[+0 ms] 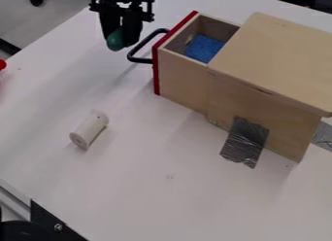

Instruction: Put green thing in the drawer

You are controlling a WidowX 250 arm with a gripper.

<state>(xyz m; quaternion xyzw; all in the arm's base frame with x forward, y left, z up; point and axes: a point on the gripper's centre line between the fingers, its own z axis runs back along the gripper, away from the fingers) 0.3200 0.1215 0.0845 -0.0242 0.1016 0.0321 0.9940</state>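
At the top left of the camera view, the black gripper (121, 38) hangs above the table, shut on a rounded green thing (115, 40) at its lower end. Just right of it and lower stands the wooden drawer (183, 72), pulled partly out of its box, with a red-edged front and a black handle pointing toward the gripper. A blue piece (204, 48) lies inside the drawer. The green thing is outside the drawer, left of its front and handle.
The wooden box (272, 65) takes up the right side, with grey tape (245, 142) joining its lower side to the table. A white cylinder (89, 129) lies on the table left of centre. Something red (2, 64) shows at the left edge.
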